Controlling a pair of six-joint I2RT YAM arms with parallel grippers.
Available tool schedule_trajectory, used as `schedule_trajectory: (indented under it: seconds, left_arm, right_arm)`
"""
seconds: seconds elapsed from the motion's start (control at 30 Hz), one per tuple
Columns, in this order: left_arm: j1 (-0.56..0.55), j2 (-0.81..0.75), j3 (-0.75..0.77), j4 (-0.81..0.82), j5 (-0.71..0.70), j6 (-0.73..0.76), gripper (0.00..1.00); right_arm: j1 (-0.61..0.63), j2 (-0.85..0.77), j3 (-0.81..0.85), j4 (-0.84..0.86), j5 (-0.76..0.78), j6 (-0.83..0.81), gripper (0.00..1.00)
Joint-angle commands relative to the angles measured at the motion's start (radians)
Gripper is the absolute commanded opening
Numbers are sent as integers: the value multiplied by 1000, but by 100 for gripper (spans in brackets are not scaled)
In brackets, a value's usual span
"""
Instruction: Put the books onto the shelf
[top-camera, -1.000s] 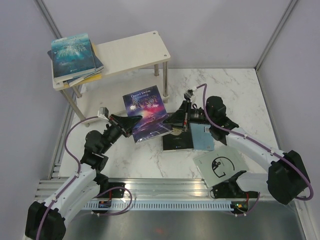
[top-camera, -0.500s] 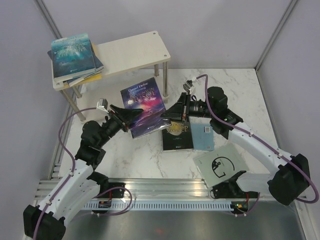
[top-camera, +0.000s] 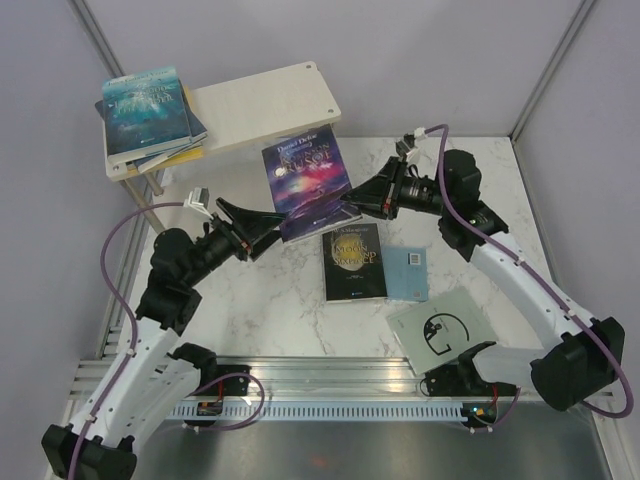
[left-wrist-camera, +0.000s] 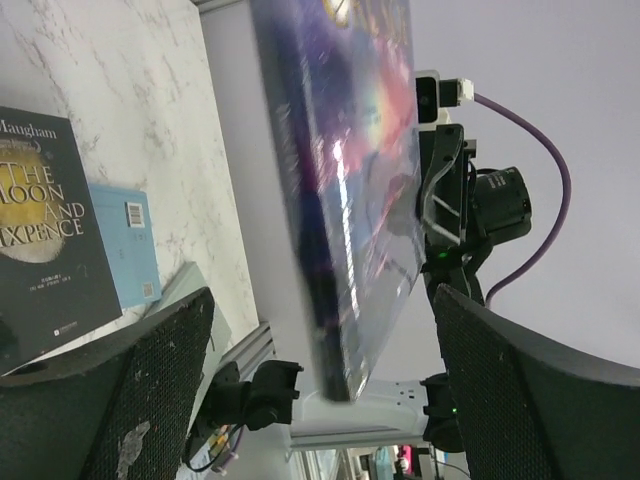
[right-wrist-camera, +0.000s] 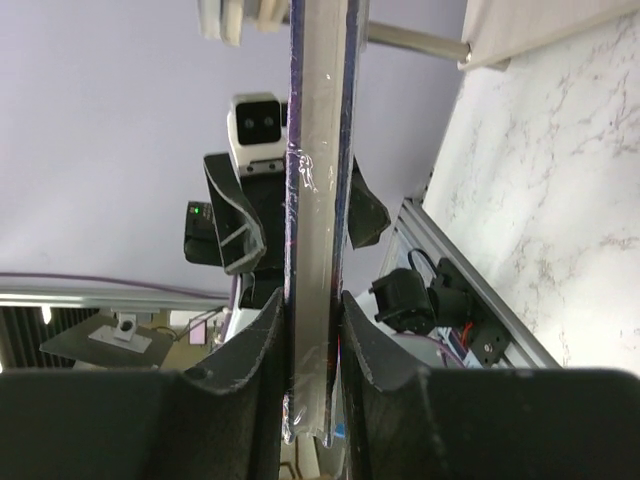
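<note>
Raised since earlier, the purple galaxy book (top-camera: 308, 178) is hanging clamped in the right tool (top-camera: 351, 203), the left tool (top-camera: 268, 230) gaping open, likely awaiting carrying onto the shelf (top-camera: 270, 100).

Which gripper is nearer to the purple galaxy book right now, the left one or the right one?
Right. The right gripper is clamped on one edge of the purple galaxy book, holding it up. The left gripper is open, straddling the opposite edge with gaps on both sides.

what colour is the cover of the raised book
The raised book has a purple-blue galaxy cover with a pink glow; the top external view shows it best.
</note>
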Motion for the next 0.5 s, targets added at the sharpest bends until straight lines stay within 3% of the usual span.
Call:
schedule_trajectory:
  seconds: [0.0, 0.3, 0.47]
  left_arm:
    - [24, -46, 64, -119, 42, 109, 93]
    - [28, -161, -16, -194, 33, 108, 93]
    - [30, -183, -5, -208, 24, 108, 93]
  right_arm:
    - [-44, -34, 137, 147, -51, 51, 0]
    - [-76, 113, 393, 181, -65, 117, 0]
    - [-76, 280, 518, 189, -5, 145, 0]
